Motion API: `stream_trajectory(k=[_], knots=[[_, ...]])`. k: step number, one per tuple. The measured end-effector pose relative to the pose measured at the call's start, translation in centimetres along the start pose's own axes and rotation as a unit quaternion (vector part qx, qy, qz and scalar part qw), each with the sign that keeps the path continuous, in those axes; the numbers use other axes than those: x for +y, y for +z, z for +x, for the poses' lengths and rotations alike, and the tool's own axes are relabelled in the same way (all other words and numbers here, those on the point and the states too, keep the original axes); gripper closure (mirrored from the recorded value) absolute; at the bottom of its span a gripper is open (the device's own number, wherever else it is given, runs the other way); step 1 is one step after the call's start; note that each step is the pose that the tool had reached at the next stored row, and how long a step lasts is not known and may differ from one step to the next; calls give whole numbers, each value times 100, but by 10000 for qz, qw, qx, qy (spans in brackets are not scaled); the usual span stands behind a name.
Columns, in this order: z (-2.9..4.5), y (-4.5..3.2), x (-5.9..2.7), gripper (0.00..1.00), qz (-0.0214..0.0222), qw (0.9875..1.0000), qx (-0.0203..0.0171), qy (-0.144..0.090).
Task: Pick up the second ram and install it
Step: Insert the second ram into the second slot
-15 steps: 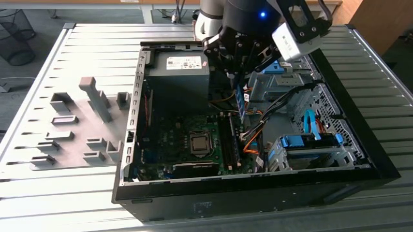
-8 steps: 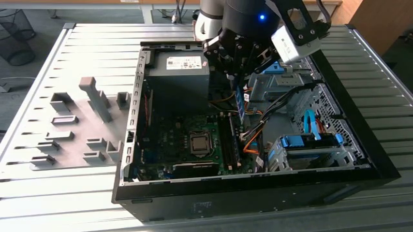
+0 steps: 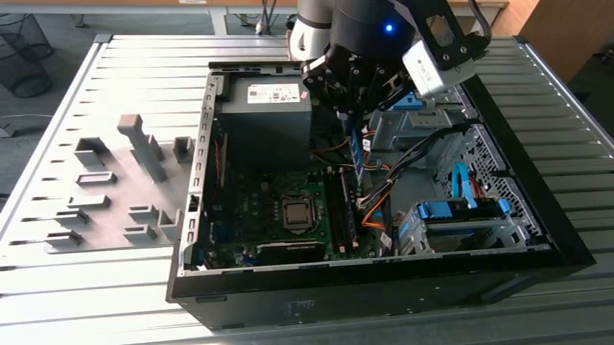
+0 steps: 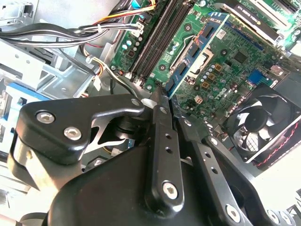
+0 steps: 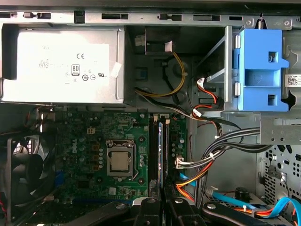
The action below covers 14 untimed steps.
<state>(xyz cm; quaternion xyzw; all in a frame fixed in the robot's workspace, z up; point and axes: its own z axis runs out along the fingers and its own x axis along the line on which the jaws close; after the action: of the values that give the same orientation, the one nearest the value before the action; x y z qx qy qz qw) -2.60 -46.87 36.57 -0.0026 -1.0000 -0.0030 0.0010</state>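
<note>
Ram stick (image 3: 358,154), thin and blue-green, is seen edge-on in the middle of the exterior view, held upright and gripped at its upper end between the closed-in fingers of the gripper (image 3: 347,113). It hangs above the motherboard (image 3: 264,212), just over the black memory slots (image 3: 341,208) that run beside the processor socket (image 3: 298,213). In the second wrist view the stick (image 4: 195,54) stretches away from the black fingers (image 4: 162,141) toward the upper right of the frame, its black chips facing up, with the memory slots (image 4: 160,37) just beside it. In the first wrist view it is seen as a thin dark-blue edge (image 5: 160,155) rising from the lower middle of the frame between the slots.

The open black computer case (image 3: 384,277) is laid on its side on a pale table of grey slats (image 3: 125,287). A flat grey plate with upright grey blocks (image 3: 115,194) is set on the table at the exterior view's left. A wire waste basket (image 3: 21,54) is seen on the floor at the upper left, and wooden furniture at the upper right.

A white label is carried on the silver power supply (image 5: 61,66), with certification marks printed on it; its small print cannot be made out. A blue plastic drive clip (image 5: 261,70) is seen at the upper right of the first wrist view, and a black fan (image 5: 26,176) at its lower left.
</note>
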Motion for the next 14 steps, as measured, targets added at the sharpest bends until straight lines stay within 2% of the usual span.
stream_trajectory(k=[9,14], knots=[[0,77,-1,86,1,10000,1,1],[0,165,-16,86,1,10000,6,-33]])
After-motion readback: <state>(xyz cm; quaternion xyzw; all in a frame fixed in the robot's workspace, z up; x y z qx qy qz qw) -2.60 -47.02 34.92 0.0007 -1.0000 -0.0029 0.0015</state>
